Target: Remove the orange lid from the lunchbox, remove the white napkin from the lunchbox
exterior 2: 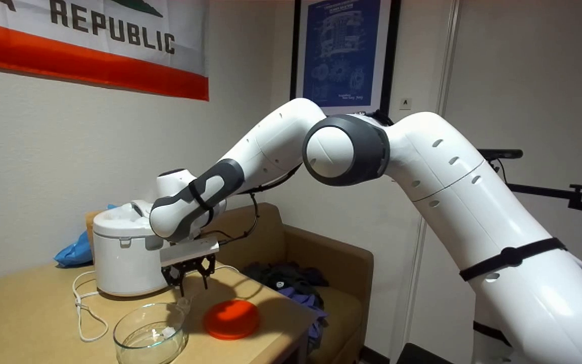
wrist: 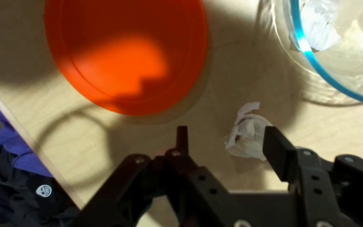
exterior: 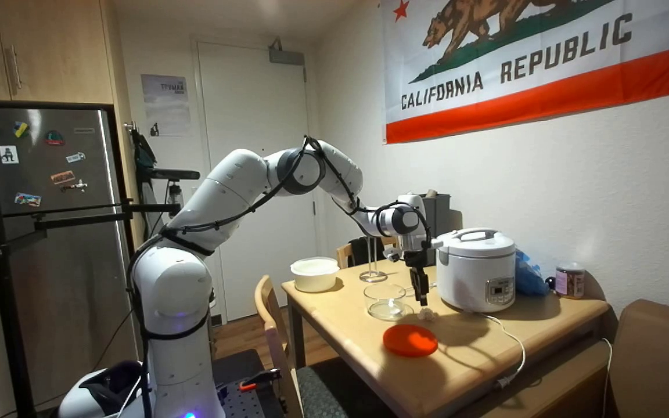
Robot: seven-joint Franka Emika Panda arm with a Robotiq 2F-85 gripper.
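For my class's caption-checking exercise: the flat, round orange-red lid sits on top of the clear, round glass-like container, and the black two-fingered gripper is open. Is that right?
One thing is wrong: the orange-red lid is not on the clear container but lies on the pale wooden table beside it, as the wrist view shows. The black gripper is open, as you say.
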